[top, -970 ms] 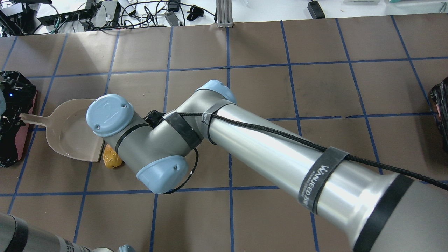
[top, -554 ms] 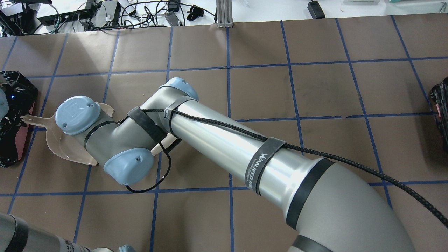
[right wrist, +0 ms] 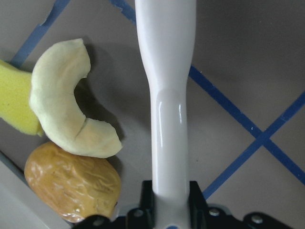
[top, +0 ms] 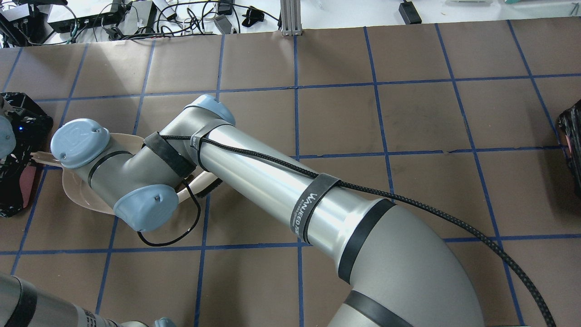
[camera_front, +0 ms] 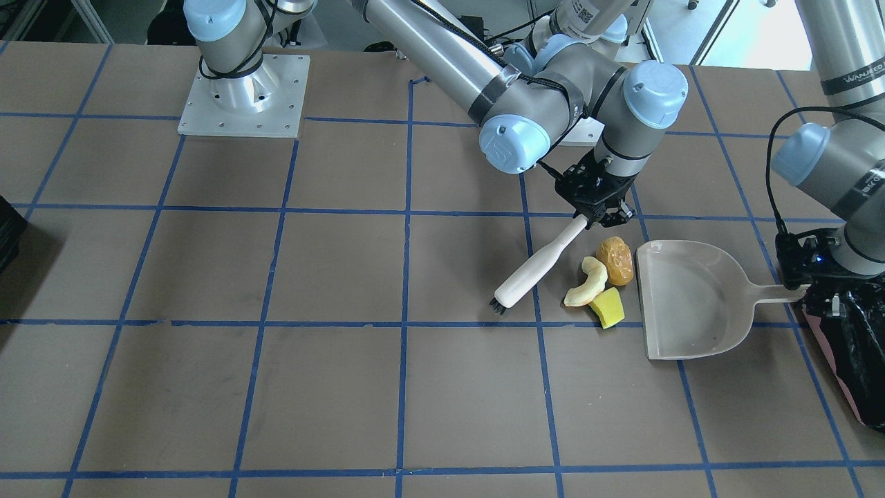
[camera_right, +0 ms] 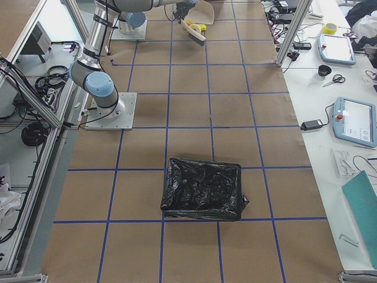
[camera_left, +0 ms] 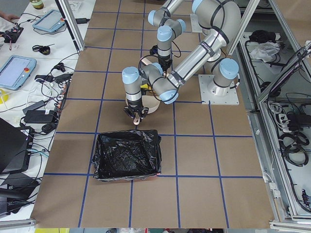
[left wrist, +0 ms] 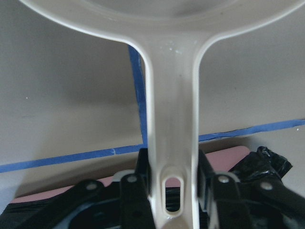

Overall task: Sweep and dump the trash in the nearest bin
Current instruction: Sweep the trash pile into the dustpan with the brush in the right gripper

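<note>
My right gripper point(camera_front: 596, 209) is shut on the handle of a white brush point(camera_front: 534, 265), whose bristles touch the table left of the trash. The golden-brown lump point(camera_front: 615, 261), the pale slice point(camera_front: 587, 282) and the yellow wedge point(camera_front: 608, 308) lie together on the table at the open lip of the white dustpan point(camera_front: 691, 304). The right wrist view shows the brush handle point(right wrist: 167, 114) beside the slice point(right wrist: 66, 119), the lump point(right wrist: 71, 183) and the wedge point(right wrist: 14, 102). My left gripper point(left wrist: 171, 191) is shut on the dustpan handle point(left wrist: 171, 124), next to the pink-sided bin point(camera_front: 847, 346).
My right arm point(top: 254, 181) covers the trash and most of the dustpan point(top: 72, 193) in the overhead view. The near bin point(top: 18, 181) is at the left table edge. A second black-bagged bin point(top: 573, 145) is at the far right edge.
My right arm has swung left toward the dustpan, carrying the brush with it. It now hides the golden-brown lump that showed in the overhead view. The dustpan has stayed put.
</note>
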Available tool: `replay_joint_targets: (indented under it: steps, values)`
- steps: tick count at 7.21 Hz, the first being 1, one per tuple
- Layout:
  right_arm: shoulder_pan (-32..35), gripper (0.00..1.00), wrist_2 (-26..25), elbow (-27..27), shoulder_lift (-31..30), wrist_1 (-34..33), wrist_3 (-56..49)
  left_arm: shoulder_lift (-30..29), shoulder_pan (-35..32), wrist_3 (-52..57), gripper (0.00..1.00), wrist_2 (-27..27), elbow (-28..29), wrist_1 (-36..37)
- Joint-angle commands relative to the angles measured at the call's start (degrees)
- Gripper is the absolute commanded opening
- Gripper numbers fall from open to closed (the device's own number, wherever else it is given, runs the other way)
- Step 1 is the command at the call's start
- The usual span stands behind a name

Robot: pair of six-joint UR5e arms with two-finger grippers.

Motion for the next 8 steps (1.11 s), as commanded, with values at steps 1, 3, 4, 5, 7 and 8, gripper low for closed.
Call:
replay_joint_targets:
  steps: [1, 3, 4, 5, 7, 8]
  values:
    - [1.8, 0.00, 0.0, -2.2, 1.7, 0.0, -0.1, -0.3, 0.1, 0.0, 0.00, 0.0, 0.0, 0.4]
    - [2.8, 0.00, 1.5, -3.4, 2.1, 0.0, -0.7, -0.4, 0.0, 0.0, 0.00, 0.0, 0.0, 0.4]
    - [3.5, 0.00, 2.6, -4.2, 2.5, 0.0, -1.3, -0.6, 0.0, 0.0, 0.00, 0.0, 0.1, 0.4]
    - [3.9, 0.00, 3.2, -4.3, 3.1, 0.1, -2.2, -0.6, 0.0, -0.1, 0.00, 0.0, 0.1, 0.4]
    - [4.0, 0.00, 4.2, -4.3, 3.3, -0.1, -5.1, -0.7, 0.0, -0.1, 0.00, 0.0, 0.1, 0.4]
    - [4.0, 0.00, 4.3, -4.4, 3.3, -0.5, -6.1, -0.7, 0.0, -0.1, 0.00, 0.0, 0.1, 0.4]
